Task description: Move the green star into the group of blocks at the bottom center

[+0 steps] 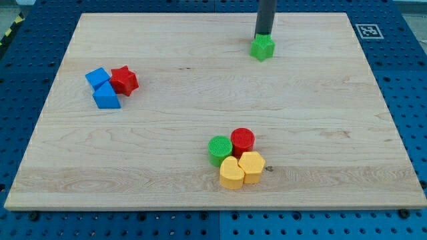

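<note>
The green star (263,48) lies near the view's top, right of centre, on the wooden board (200,120). My tip (263,34) stands right at the star's upper edge, touching or nearly touching it. At the bottom centre sits a tight group: a green cylinder (219,149), a red cylinder (243,141), a yellow heart (231,174) and a yellow hexagon-like block (252,166). The star is far above this group.
At the view's left, two blue blocks (97,78) (106,97) sit against a red star (123,81). The board's edges meet a blue pegboard surround (413,100). A marker tag (367,31) is at the top right.
</note>
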`<action>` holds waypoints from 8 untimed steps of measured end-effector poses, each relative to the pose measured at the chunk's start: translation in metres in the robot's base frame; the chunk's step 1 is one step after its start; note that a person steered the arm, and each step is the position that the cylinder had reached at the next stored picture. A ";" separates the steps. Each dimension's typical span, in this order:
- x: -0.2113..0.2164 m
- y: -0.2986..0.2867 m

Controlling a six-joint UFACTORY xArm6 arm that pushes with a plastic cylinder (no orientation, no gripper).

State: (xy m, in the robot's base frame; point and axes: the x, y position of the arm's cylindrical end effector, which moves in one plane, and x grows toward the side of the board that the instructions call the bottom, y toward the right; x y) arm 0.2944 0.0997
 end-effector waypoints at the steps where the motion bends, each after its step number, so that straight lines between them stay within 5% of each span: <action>1: 0.055 0.002; 3: 0.155 0.002; 4: 0.173 -0.003; 6: 0.137 -0.041; 8: 0.151 -0.050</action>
State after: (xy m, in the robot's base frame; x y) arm 0.4454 0.0501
